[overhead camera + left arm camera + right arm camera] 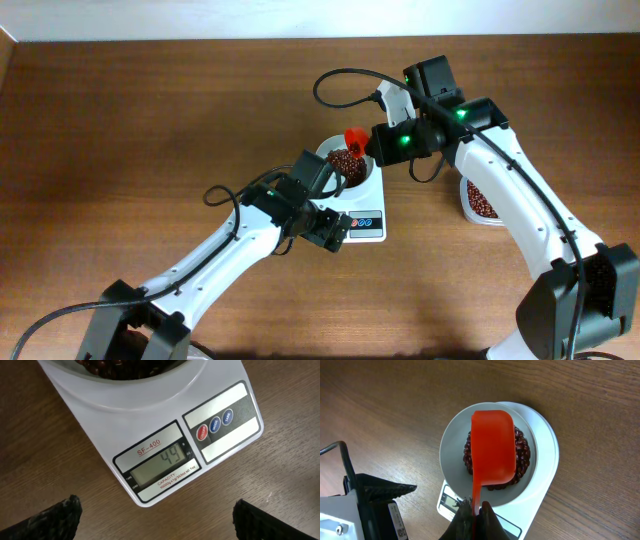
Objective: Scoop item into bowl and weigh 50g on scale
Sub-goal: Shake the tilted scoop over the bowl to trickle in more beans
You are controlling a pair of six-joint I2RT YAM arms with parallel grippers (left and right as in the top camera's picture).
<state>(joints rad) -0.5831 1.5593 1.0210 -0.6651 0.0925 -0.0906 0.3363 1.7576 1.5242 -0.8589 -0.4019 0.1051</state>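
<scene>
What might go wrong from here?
The display reads 49, so one more pour from the red scoop could overshoot fifty. The scoop hangs over the bowl; brushing its rim would skew the reading. The open left pincer sits near the scale's front and might nudge it.

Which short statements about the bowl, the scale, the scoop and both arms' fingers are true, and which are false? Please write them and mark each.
1. The small round white bowl stands on the white flat rectangular digital scale. True.
2. The scale's display reads 60. False: it reads 49.
3. The right fingers are shut on the red plastic scoop. True.
4. The scoop hangs over bare table. False: it is over the dark red-brown beans in the bowl.
5. The left fingers grip the scale. False: they are open and apart from it.
</scene>
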